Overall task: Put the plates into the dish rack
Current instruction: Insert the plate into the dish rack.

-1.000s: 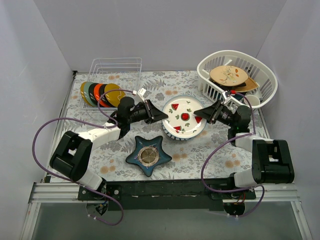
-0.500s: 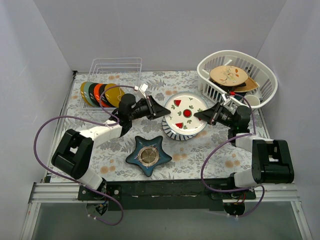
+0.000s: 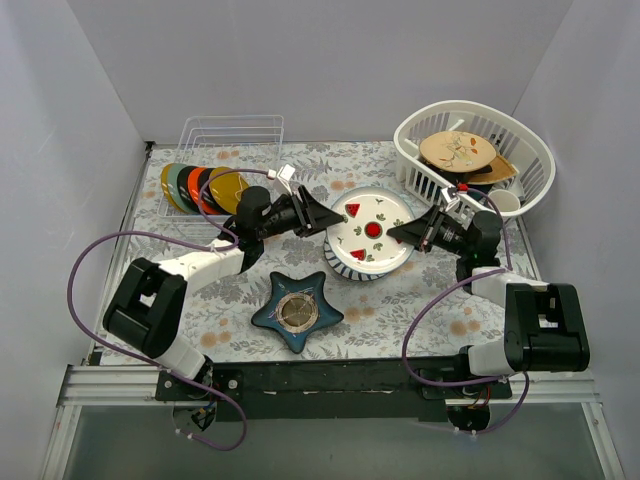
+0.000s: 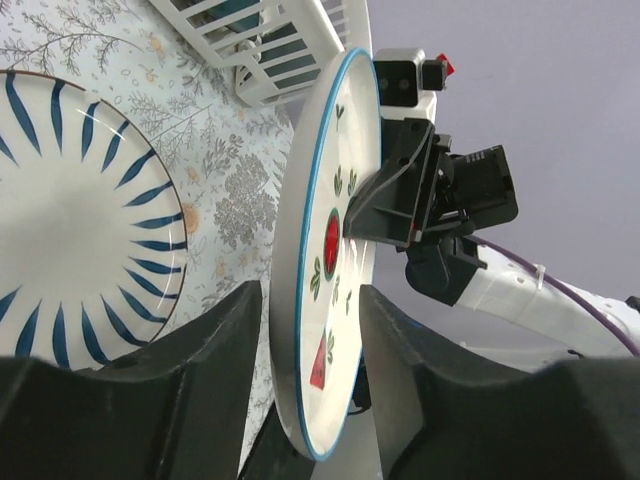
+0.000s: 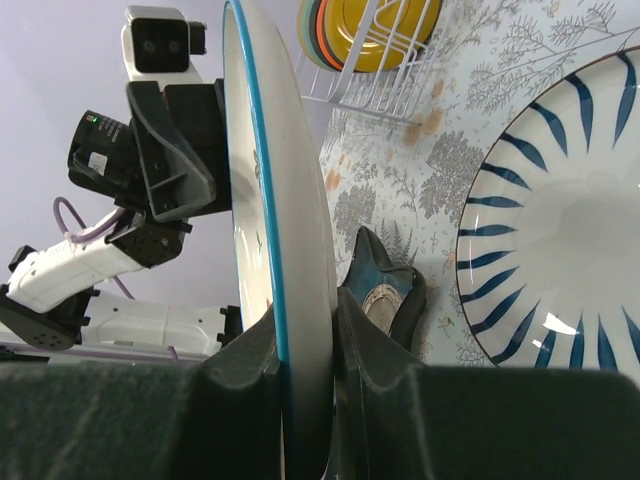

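While the right gripper clamps the round white red-triangled plate, the left gripper, jaws apart, straddles its left rim, presumably for handover.

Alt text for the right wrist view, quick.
The right pincer clamps the near rim of a white plate held nearly flat, while the left pincer meets its far rim. Beyond lie a blue-striped plate, a dark star dish, and coloured plates in the dish rack.

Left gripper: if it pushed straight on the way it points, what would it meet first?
The white plate. Its rim lies nearly flat between the jaws of the left gripper, so it would meet that at once. Beyond it, the right gripper pinches the opposite edge.
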`<control>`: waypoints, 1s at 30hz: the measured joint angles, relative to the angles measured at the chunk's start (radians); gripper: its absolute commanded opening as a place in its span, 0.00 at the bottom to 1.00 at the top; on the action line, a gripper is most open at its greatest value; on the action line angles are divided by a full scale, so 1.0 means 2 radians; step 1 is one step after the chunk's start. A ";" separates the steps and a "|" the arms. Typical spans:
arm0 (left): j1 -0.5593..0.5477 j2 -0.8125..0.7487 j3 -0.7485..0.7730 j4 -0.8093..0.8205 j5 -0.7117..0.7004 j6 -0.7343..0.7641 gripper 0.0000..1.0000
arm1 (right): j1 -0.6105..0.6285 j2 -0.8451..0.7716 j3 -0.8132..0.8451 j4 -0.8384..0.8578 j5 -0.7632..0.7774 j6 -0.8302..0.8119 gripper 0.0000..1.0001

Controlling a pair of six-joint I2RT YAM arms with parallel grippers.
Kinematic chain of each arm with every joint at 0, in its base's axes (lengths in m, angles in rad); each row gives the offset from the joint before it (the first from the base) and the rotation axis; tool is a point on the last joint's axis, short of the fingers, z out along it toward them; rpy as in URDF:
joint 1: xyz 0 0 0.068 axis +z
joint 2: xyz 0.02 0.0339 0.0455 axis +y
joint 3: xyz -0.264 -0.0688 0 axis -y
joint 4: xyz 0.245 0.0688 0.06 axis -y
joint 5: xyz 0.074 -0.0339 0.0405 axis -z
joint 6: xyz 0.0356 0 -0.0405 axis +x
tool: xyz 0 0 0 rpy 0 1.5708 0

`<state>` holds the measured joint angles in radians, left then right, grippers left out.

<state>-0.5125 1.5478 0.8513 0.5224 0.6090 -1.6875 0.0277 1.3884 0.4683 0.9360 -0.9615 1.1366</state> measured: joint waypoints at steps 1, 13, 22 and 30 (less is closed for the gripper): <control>0.000 0.000 0.000 0.003 -0.001 0.000 0.55 | 0.000 -0.001 0.000 -0.004 -0.003 -0.001 0.01; 0.000 -0.036 0.002 -0.033 -0.023 0.016 0.98 | 0.003 -0.031 0.009 -0.063 -0.008 -0.023 0.01; 0.076 -0.126 0.074 -0.166 -0.041 0.061 0.98 | 0.002 -0.053 0.158 -0.315 0.059 -0.176 0.01; 0.138 -0.143 0.163 -0.287 -0.046 0.115 0.98 | 0.004 -0.044 0.332 -0.484 0.155 -0.277 0.01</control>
<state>-0.2371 1.2621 1.1763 -0.0521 0.5167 -1.4567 0.0357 1.3006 1.1328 -0.0315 -0.6510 0.5823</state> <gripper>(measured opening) 0.981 0.239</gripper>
